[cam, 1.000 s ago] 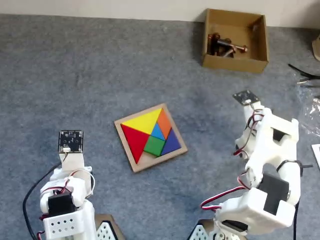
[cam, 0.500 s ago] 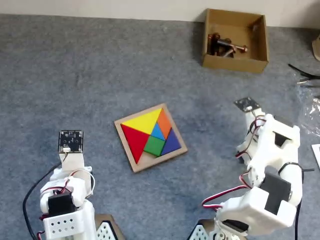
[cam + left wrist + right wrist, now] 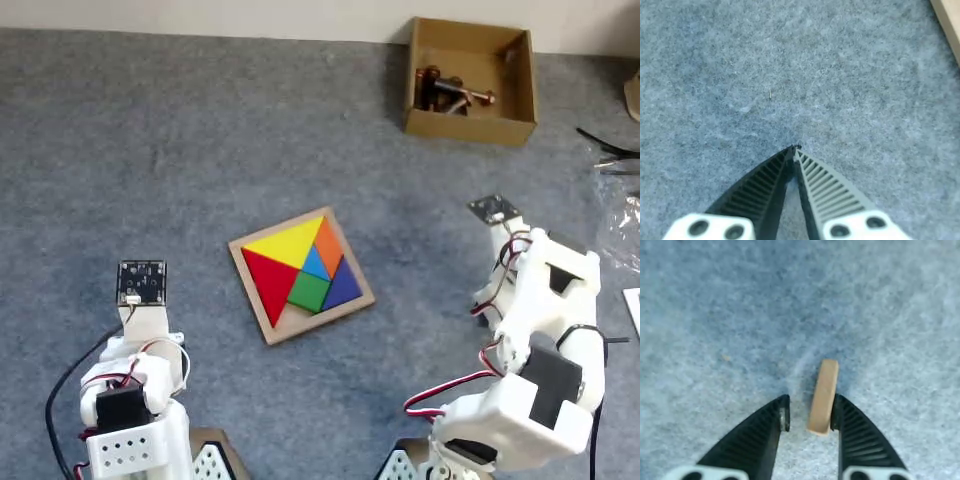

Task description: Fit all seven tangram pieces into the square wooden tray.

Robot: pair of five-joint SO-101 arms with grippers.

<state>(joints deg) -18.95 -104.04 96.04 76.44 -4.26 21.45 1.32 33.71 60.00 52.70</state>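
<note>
The square wooden tray (image 3: 249,294) lies mid-table, turned at an angle. It holds a yellow (image 3: 285,245) and a red triangle (image 3: 268,280), an orange piece (image 3: 328,245), a light blue one (image 3: 315,265), a green square (image 3: 309,292) and a dark blue piece (image 3: 343,285). A strip of bare wood shows along its near edge. My right gripper (image 3: 809,412) hangs low over the carpet, open, with a thin tan piece (image 3: 823,390) standing on edge between its fingers, against one of them. My left gripper (image 3: 794,148) is shut and empty over bare carpet, left of the tray's corner (image 3: 947,20).
A cardboard box (image 3: 470,80) with small items stands at the back right. Cables and clear plastic (image 3: 615,170) lie at the right edge. The right arm (image 3: 535,300) stands right of the tray, the left arm (image 3: 140,340) at the near left.
The right arm has drawn slightly nearer and to the right, then held still. The left arm and the tray have not moved.
</note>
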